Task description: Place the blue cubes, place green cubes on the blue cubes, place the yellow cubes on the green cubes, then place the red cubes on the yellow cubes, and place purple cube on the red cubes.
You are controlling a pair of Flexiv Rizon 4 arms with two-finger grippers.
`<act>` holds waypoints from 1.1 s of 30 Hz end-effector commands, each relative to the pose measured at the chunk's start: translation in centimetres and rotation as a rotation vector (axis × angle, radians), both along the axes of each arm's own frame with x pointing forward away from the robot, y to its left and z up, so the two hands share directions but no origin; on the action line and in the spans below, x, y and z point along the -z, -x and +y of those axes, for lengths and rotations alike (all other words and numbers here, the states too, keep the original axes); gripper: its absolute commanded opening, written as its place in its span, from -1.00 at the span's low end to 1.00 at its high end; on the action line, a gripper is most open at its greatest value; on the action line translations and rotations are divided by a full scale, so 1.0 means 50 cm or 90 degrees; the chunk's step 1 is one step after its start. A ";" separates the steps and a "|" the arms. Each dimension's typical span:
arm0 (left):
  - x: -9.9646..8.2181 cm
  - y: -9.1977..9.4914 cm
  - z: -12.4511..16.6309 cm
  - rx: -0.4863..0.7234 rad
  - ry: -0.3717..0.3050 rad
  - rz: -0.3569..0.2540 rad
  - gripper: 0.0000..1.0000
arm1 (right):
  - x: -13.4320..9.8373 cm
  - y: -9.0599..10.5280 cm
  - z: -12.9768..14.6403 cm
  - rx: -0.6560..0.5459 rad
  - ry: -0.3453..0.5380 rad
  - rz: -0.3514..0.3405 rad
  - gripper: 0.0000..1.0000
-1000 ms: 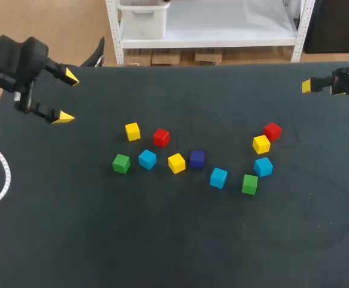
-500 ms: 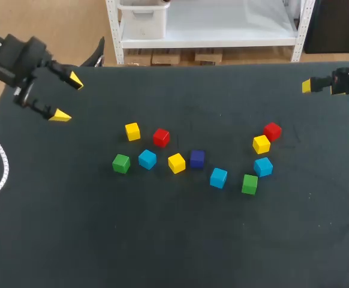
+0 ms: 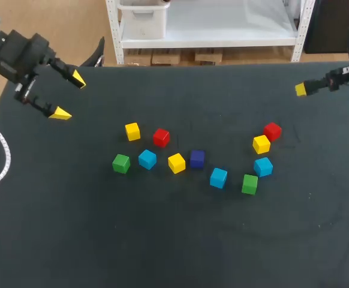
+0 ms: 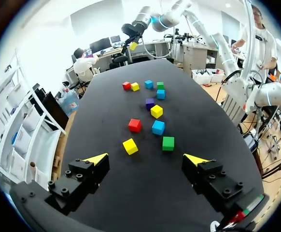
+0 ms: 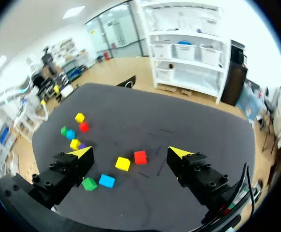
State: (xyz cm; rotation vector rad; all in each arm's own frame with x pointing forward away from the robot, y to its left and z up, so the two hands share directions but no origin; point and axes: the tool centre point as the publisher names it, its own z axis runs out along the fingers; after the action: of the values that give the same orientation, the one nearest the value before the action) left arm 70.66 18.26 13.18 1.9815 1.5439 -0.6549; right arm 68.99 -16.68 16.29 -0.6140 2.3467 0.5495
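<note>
Loose cubes lie in a curved row mid-table. On the left are a yellow cube (image 3: 132, 131), red cube (image 3: 161, 137), green cube (image 3: 121, 163), blue cube (image 3: 147, 159), a second yellow (image 3: 176, 162) and the purple cube (image 3: 197, 158). To the right lie a blue cube (image 3: 218, 177), green (image 3: 249, 184), blue (image 3: 263, 167), yellow (image 3: 261, 144) and red (image 3: 272, 131). My left gripper (image 3: 69, 96) (image 4: 147, 159) hangs open at the far left, well short of the nearest yellow cube (image 4: 130, 146). My right gripper (image 3: 302, 89) (image 5: 130, 152) stands open at the far right, beyond and to the right of the red cube (image 5: 140, 157).
A white cable (image 3: 3, 162) loops over the table's left edge. The dark tabletop (image 3: 174, 240) is bare in front of the cubes. The far table edge runs just behind both grippers.
My left gripper has turned a little and drifted slightly toward the far edge. My right gripper has shifted a bit to the left. No cube has moved.
</note>
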 end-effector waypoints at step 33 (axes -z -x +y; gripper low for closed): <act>0.001 0.000 0.000 0.000 0.000 -0.001 1.00 | -0.023 0.058 0.065 -1.296 0.361 -0.126 1.00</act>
State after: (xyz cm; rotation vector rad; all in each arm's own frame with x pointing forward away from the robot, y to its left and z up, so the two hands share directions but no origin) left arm 70.66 18.23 13.20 1.9812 1.5458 -0.6546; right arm 65.51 -13.66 17.28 -1.9732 1.8737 0.6021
